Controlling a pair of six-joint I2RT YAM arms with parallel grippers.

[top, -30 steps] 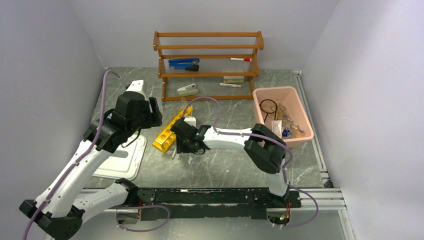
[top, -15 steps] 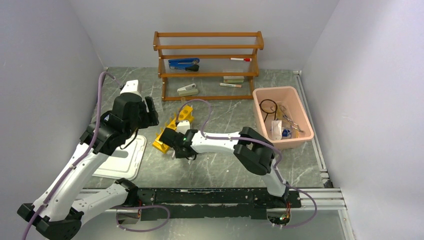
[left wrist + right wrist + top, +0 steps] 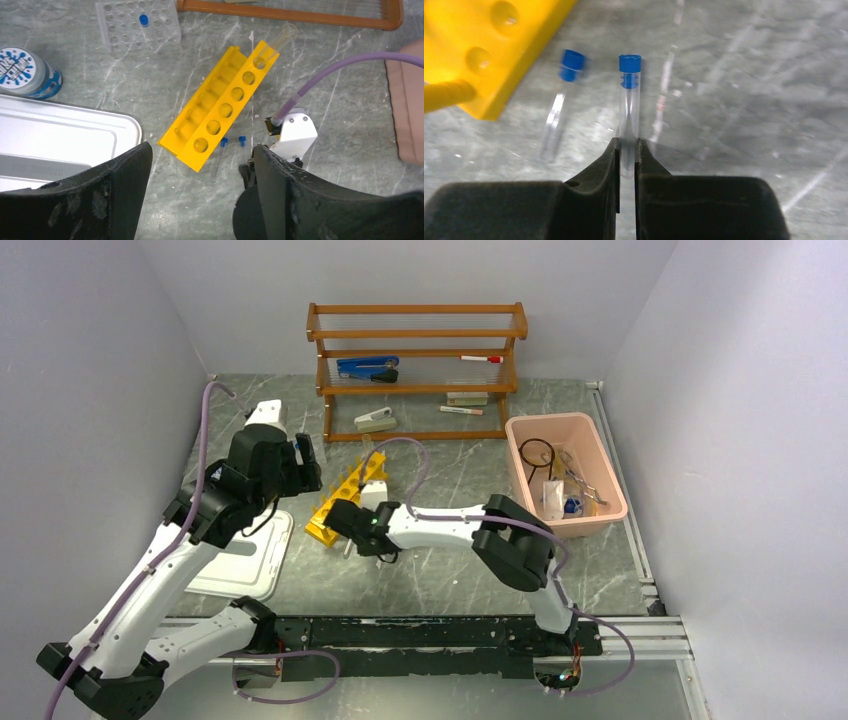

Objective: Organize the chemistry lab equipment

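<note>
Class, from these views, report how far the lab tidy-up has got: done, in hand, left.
Done: one clear tube sits in the yellow rack; tools lie in the pink bin. In hand: the right gripper pinches a capped tube on the table. Left: a second tube beside the rack; the left gripper is open, empty.

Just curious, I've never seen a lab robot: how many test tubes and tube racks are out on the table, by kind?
Blue-capped tubes beside the yellow rack: 2
Blue-capped tube in the clear rack: 1
Uncapped tube standing in the yellow rack: 1
Racks: 2
Total: 6
</note>
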